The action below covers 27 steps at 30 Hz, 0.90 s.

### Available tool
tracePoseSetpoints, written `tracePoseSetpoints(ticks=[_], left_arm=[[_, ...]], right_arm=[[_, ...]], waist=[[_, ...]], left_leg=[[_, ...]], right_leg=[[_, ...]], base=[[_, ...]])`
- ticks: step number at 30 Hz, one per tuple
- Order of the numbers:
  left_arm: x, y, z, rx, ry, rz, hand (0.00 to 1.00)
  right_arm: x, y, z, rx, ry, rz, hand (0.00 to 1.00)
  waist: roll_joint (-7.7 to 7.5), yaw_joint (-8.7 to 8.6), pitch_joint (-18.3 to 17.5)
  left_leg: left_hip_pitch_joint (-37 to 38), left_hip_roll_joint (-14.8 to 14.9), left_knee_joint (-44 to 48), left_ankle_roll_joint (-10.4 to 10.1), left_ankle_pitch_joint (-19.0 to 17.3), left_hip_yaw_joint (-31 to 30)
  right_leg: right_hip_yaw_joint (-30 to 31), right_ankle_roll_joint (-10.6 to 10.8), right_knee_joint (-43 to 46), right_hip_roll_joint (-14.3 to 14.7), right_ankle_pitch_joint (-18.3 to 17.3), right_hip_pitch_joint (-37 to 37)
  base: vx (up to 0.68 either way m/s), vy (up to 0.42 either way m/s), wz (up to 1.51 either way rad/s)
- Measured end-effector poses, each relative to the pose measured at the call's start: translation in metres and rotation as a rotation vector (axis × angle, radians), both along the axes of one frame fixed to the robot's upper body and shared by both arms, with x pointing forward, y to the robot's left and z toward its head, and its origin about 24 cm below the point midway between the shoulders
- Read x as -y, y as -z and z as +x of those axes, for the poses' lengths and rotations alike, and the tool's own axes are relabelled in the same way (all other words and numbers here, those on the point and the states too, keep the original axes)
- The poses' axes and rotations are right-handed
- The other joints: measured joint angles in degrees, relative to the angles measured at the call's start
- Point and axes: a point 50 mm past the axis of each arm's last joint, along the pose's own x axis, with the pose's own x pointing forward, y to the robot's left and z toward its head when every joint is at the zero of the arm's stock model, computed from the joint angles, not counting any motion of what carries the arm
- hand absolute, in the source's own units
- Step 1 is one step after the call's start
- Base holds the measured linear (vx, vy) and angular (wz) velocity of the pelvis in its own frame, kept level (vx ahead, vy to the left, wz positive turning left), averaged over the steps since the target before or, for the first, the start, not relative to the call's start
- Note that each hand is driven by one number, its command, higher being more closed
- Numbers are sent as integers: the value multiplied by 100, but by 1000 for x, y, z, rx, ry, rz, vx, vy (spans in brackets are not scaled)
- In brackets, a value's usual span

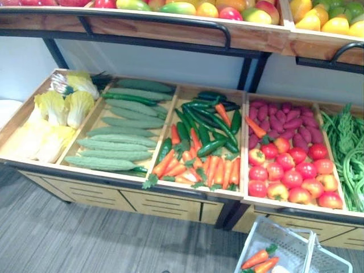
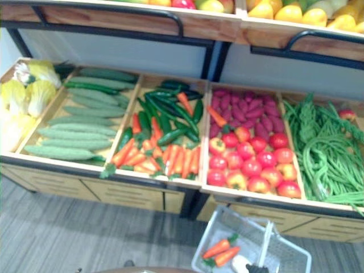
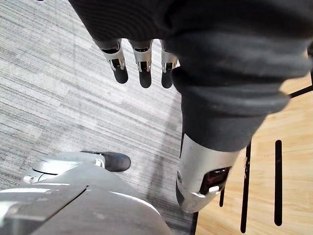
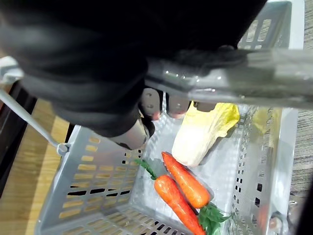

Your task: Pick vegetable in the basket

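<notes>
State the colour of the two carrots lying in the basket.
The carrots are orange with green leafy tops; the right wrist view shows them best.

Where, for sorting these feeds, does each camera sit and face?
Left eye view: head camera, looking down at the vegetable stand and white basket.
Right eye view: same head, a little rightward, same scene.
Left wrist view: along the left hand, straight fingers, down at the floor.
Right wrist view: past the right hand, fingers curled round the handle, into the basket.
Shared by eye and right wrist views: the basket's carrots.
</notes>
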Motion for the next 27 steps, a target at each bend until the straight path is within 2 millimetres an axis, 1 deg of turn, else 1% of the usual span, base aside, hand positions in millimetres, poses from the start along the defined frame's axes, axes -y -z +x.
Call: tracePoseSetpoints(ticks=[2, 3, 4, 5, 6, 7, 8, 9, 10, 11, 12, 13, 14, 15, 16, 17, 18, 19, 20, 21, 22, 23, 24, 25, 26, 27], left_arm=[[1, 0, 0, -4, 9, -5, 0], [0, 0, 3, 4, 19, -3, 0], [0, 0, 5, 12, 16, -8, 0], [1, 0, 6, 20, 3, -15, 0], [4, 0, 8, 27, 4, -24, 0], [6, 1, 10, 30, 20, -28, 0], [6, 1, 11, 33, 25, -29, 0], [6, 0, 13, 35, 41, -28, 0], [4, -1, 16, 39, 58, -20, 0], [3, -1, 17, 39, 67, -16, 0], [1, -2, 20, 39, 92, -8, 0], [1, -2, 25, 47, 115, -7, 0], [3, -2, 28, 48, 131, -13, 0], [4, -2, 31, 59, 141, -11, 0], [5, -3, 36, 73, 166, -6, 0], [5, -3, 35, 64, 181, -5, 0], [5, -3, 32, 57, 188, -4, 0], [5, -3, 31, 54, 190, -6, 0], [4, -3, 31, 55, 185, -6, 0], [5, -3, 36, 65, 173, -19, 0], [9, -2, 38, 72, 177, -33, 0], [18, 0, 33, 73, 167, -59, 0], [14, -2, 41, 89, 169, -46, 0], [10, -3, 43, 87, 174, -36, 0], [6, -3, 42, 83, 171, -26, 0], [7, -3, 41, 81, 165, -31, 0]], right_arm=[[0, 0, 2, 4, -2, 0, 100], [-1, 0, 4, 10, -4, 2, 100], [0, -1, 10, 24, -8, 1, 100], [1, -2, 11, 27, -9, -2, 100], [7, -4, 11, 30, -4, -17, 100], [12, -5, 10, 29, 7, -28, 100], [13, -5, 10, 31, 9, -30, 100], [11, -5, 12, 39, 8, -27, 100], [9, -6, 16, 58, 3, -27, 100], [9, -7, 19, 65, 0, -27, 100], [9, -8, 24, 86, -3, -32, 100], [9, -9, 26, 99, 2, -32, 100], [11, -10, 29, 109, -1, -37, 100], [11, -12, 33, 125, -3, -40, 100], [14, -14, 36, 144, 32, -46, 100], [14, -13, 35, 135, 34, -41, 100], [11, -12, 33, 128, 34, -34, 100], [8, -10, 32, 126, 34, -26, 100], [3, -9, 35, 131, 31, -13, 100], [2, -10, 38, 137, 19, -9, 100], [4, -10, 39, 137, 18, -12, 100], [9, -12, 43, 142, 28, -20, 100], [5, -10, 41, 123, 36, -3, 100], [4, -8, 39, 110, 44, 5, 100], [-4, -6, 44, 100, 44, 36, 100], [-8, -5, 47, 103, 38, 47, 100]], waist=[[-14, 1, 54], [-41, 0, 174], [-16, 7, 316], [-1, -1, 396], [109, -6, 509], [200, -10, 554], [222, -9, 557], [196, -12, 549], [161, 6, 568], [163, 11, 572], [159, -8, 589], [271, -29, 608], [299, -17, 656], [305, -54, 716], [234, -140, 794], [193, -165, 804], [165, -136, 795], [147, -132, 789], [33, -110, 777], [30, -36, 805], [148, 23, 808], [351, 145, 705], [204, 70, 748], [154, 81, 772], [-26, 132, 783], [9, 155, 783]], left_leg=[[105, 7, 21, 9, -53, 110], [13, 12, 450, 23, -299, 146], [-228, 85, 1269, 36, -744, 183], [-344, 142, 1666, 54, -974, 178], [-503, 259, 2332, 70, -1361, 174], [-600, 338, 2793, 91, -1650, 196], [-634, 367, 2966, 105, -1763, 242], [-685, 389, 3157, 154, -1900, 409], [-722, 436, 3280, 228, -2008, 650], [-719, 468, 3298, 259, -2042, 780], [-707, 507, 3258, 332, -2052, 1045], [-654, 549, 3081, 495, -1951, 1338], [-560, 604, 2873, 631, -1825, 1653], [-523, 601, 2785, 674, -1758, 1719], [-287, 503, 2502, 740, -1592, 1961], [-115, 475, 2301, 773, -1496, 2140], [77, 480, 2113, 778, -1392, 2423], [153, 463, 2031, 780, -1356, 2574], [268, 345, 1984, 777, -1314, 2931], [283, 274, 1817, 784, -1356, 3080], [247, 173, 1582, 799, -1375, 3042], [216, 156, 1135, 949, -1090, 3214], [224, 5, 1120, 952, -976, 3583], [219, -43, 1155, 967, -968, 3761], [176, -25, 1264, 970, -970, 4174], [183, 59, 1284, 960, -965, 4512]], right_leg=[[114, -2, 15, -3, -1, 33], [175, -9, 72, -37, -20, 77], [293, 13, 261, -61, -101, 69], [348, 36, 383, -57, -152, 67], [431, 101, 676, -51, -264, 43], [544, 105, 967, -70, -370, -25], [657, 106, 1089, -82, -388, -95], [888, 108, 1244, -129, -378, -279], [1189, 69, 1413, -168, -255, -537], [1332, -27, 1486, -162, -130, -685], [1509, -202, 1520, -142, 260, -942], [1530, -209, 1222, -104, 884, -1045], [1414, -326, 1170, -85, 1076, -1084], [1215, -484, 1734, -168, 762, -1189], [683, -722, 3124, -380, 11, -1343], [319, -972, 3905, -513, -327, -1280], [-88, -1094, 4453, -536, -515, -1067], [-275, -1154, 4569, -561, -558, -944], [-640, -1110, 4359, -640, -673, -871], [-837, -1164, 3803, -401, -663, -873], [-780, -1152, 3187, -148, -603, -790], [-833, -1171, 3260, -5, -921, -724], [-988, -1041, 4139, -375, -1256, -617], [-997, -955, 4039, -457, -1268, -429], [-1034, -544, 3259, -379, -1397, -197], [-1144, -505, 2666, -125, -1387, -106]], base=[[26, -10, -24], [0, 9, -33], [-14, 19, -33], [-24, 55, -37], [-31, 107, -32], [-37, 132, -36], [-38, 162, -55], [-45, 165, -82], [-52, 159, -94], [-106, 167, -111], [-172, 201, -113], [-220, 245, -120], [-185, 179, -84], [-173, 162, -66], [-115, 154, -57], [-123, 172, -84], [-61, 100, -82], [-92, 39, -119], [-102, 36, -151], [-119, 35, -166], [-198, 64, -190], [-211, 33, -163], [-167, -16, -157], [-63, -88, -148], [-57, -162, -166], [-102, -183, -204]])
